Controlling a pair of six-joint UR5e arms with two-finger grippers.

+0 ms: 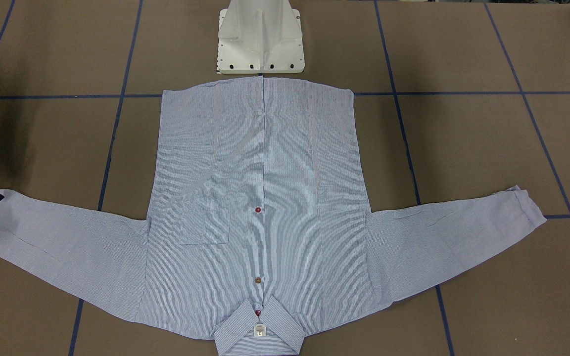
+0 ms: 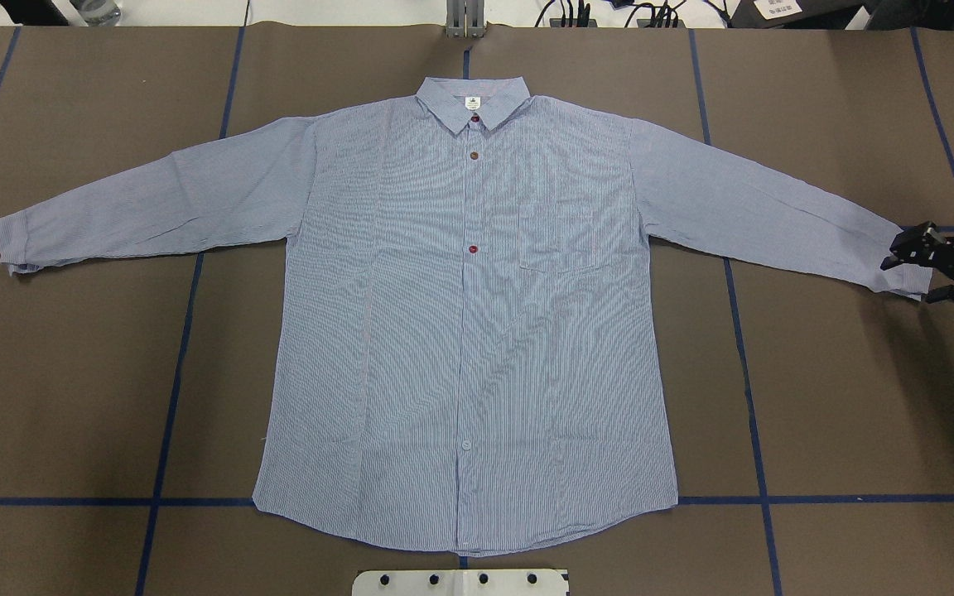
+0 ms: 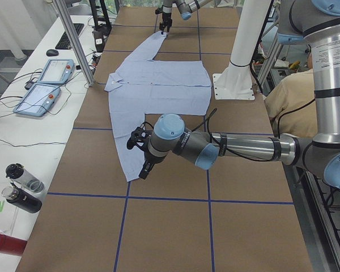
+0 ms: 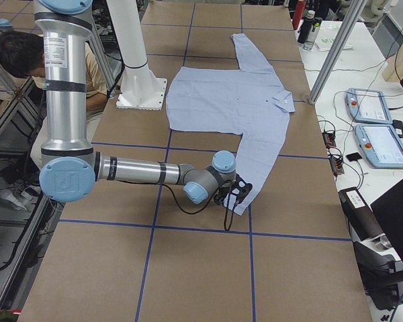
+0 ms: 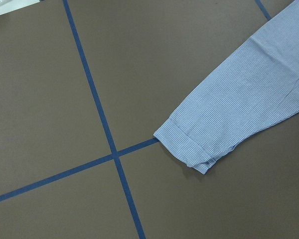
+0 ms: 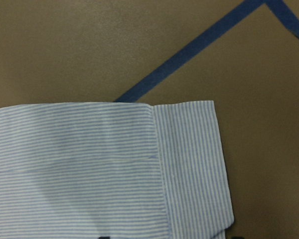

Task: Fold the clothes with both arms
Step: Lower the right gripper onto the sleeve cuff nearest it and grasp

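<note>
The table [image 2: 71, 372] is covered in brown sheeting crossed by a grid of blue tape lines [image 2: 170, 414]. A white pedestal base [image 1: 260, 39] stands at the middle of one long edge. Beyond the opposite long edge, a white desk [image 3: 22, 127] carries two control pendants [image 3: 55, 71], a keyboard [image 3: 71, 34] and bottles [image 3: 22, 180]. A person [image 3: 286, 99] in a tan shirt sits behind the pedestal.

Thin, matt woven cloth on the shirt [image 2: 460, 331], softly creased, its buttons [image 2: 474, 248] glossy. Under it the table [image 2: 71, 372] wears a dull, smooth, brown paper-like cover crossed by blue tape [image 2: 171, 397]. The left arm [image 3: 243, 148] shows satin grey metal with smooth pale plastic caps [image 3: 169, 127]; the base [image 1: 260, 39] is glossy white.
</note>
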